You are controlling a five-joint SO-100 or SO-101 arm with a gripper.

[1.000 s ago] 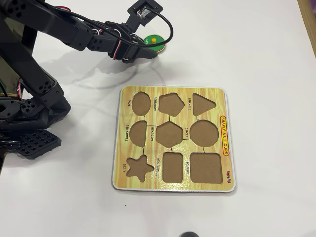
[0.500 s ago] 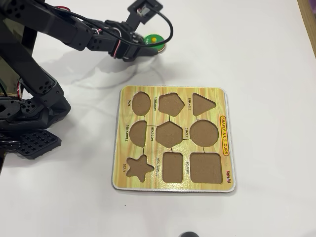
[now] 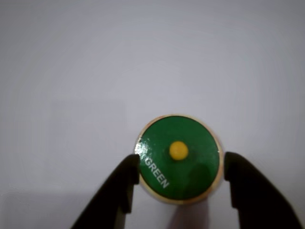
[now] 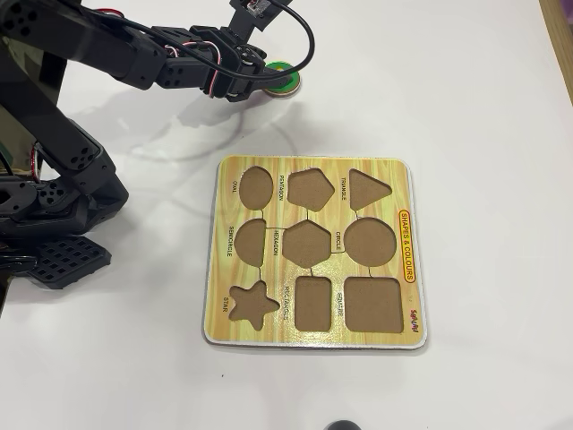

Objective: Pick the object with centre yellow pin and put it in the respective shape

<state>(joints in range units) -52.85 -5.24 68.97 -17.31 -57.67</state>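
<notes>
Wrist view: the gripper [image 3: 180, 164] is spread, one finger at each side of the green disc [image 3: 179, 159], which lies flat on the white table [image 3: 95, 71]; bare surface lies beyond.

Overhead view: the disc [image 4: 285, 69] sits near the table's far edge, well apart from the puzzle board [image 4: 313, 255]. The circle cut-out [image 4: 371, 242] and the other recesses hold nothing.

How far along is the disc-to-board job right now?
Early stage. Done: the arm has reached the round green disc with the yellow knob, which lies on the white table above the board in the overhead view. In hand: the black pincer straddles the disc, fingers at its rim on both sides; a firm grip can't be confirmed. Left: lift, carry, and drop it into the empty round brown CIRCLE cut-out of the yellow wooden puzzle board.
</notes>
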